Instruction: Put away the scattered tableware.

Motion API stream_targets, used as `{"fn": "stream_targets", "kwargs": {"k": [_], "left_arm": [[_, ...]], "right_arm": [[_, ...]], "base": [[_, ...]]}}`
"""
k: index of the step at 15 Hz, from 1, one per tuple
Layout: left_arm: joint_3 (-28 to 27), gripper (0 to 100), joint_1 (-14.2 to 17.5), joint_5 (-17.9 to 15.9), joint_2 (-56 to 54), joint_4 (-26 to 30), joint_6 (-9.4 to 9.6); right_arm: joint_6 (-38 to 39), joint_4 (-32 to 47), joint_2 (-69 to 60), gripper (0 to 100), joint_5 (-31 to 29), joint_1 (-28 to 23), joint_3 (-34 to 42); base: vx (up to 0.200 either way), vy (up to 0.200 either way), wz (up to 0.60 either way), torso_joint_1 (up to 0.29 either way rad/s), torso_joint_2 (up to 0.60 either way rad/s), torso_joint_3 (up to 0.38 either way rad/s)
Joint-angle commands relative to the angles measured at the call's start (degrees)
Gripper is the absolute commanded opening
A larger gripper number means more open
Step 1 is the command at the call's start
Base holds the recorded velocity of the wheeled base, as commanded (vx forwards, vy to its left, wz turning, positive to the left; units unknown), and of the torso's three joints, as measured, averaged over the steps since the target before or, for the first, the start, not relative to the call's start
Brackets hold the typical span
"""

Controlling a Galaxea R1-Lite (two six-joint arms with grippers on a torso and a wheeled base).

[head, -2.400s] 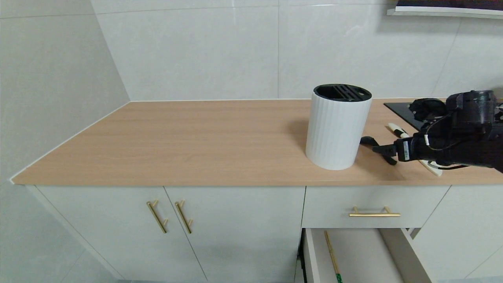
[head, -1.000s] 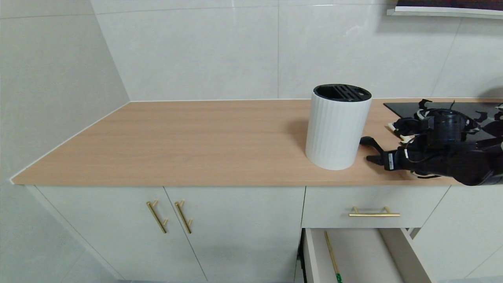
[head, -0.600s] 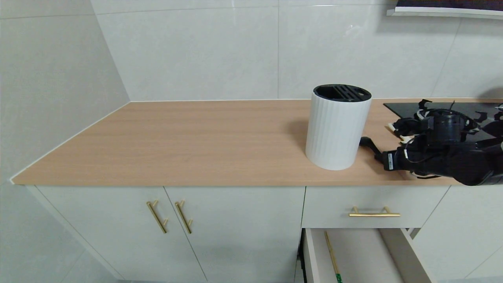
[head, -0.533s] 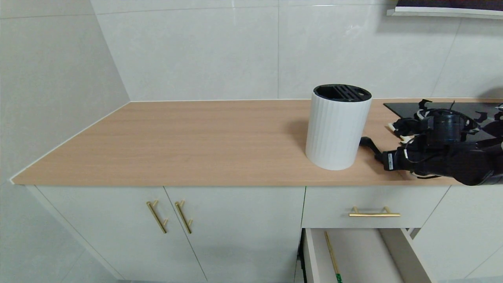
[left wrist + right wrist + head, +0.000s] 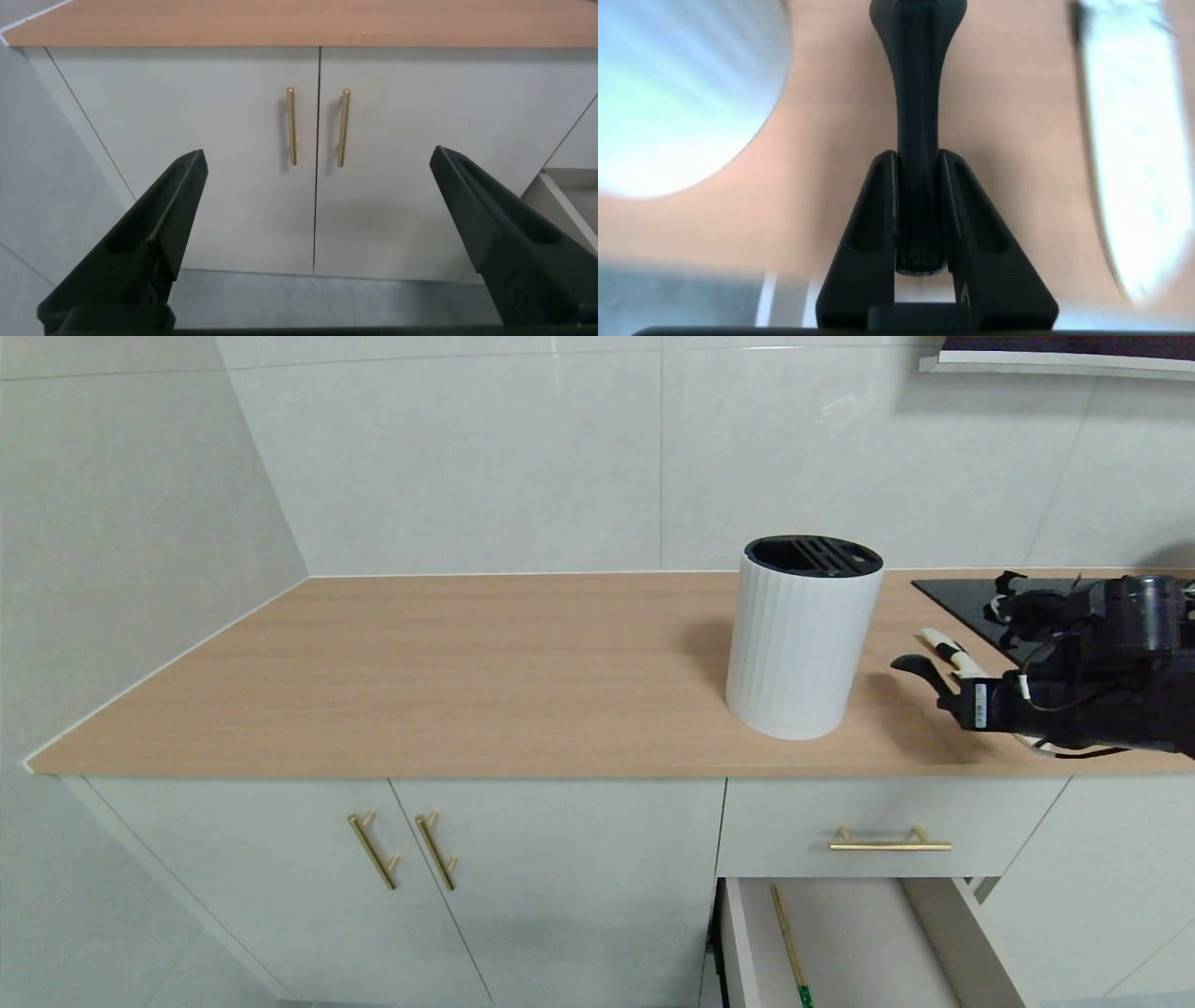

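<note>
Two fingers of my right gripper (image 5: 917, 173) are clamped on a black utensil handle (image 5: 915, 103), one on each side of it. The utensil's spoon-like bowl sticks out past my fingertips. From the head view, this gripper (image 5: 957, 700) holds the handle (image 5: 913, 665) above the wooden countertop (image 5: 467, 672). It is to the right of the white ribbed holder (image 5: 801, 639), near it but not touching it. The holder stands upright, and its black top is cut with slots.

A cream knife (image 5: 945, 648) lies flat on the countertop just behind my right gripper, between the holder and the black cooktop (image 5: 957, 597). Under the countertop a drawer (image 5: 738, 933) stands pulled open, and chopsticks (image 5: 789, 938) lie along its left side. The closed drawer front above it carries a gold bar handle (image 5: 890, 845).

My left gripper (image 5: 318, 163) hangs low in front of the cabinet doors (image 5: 392, 187) with its fingers spread wide, holding nothing. Between the fingers I see the doors' two gold handles (image 5: 291, 126) side by side.
</note>
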Motion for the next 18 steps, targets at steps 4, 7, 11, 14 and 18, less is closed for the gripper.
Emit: {"fn": "stream_targets", "kwargs": {"k": [4,7,11,14,18], "left_arm": [[0.0,100,0.0,0.0,0.0,0.0,0.02],[0.0,100,0.0,0.0,0.0,0.0,0.02],[0.0,100,0.0,0.0,0.0,0.0,0.02],[0.0,100,0.0,0.0,0.0,0.0,-0.06],[0.0,100,0.0,0.0,0.0,0.0,0.02]], "right_arm": [[-4.0,1.0,-17.3,0,6.5,-3.5,15.0],[-7.4,0.8,-19.8,0,8.3,-4.0,20.0],[-13.8,0.6,-20.1,0,11.7,-4.1,23.8],[-17.0,0.6,-23.0,0,16.8,-3.9,26.0],[-18.7,0.8,-27.0,0,18.0,0.2,29.6]], "base": [[0.000,0.000,0.00,0.000,0.00,0.000],[0.000,0.000,0.00,0.000,0.00,0.000],[0.000,0.000,0.00,0.000,0.00,0.000],[0.000,0.000,0.00,-0.028,0.06,0.040],[0.000,0.000,0.00,-0.172,0.41,0.243]]}}
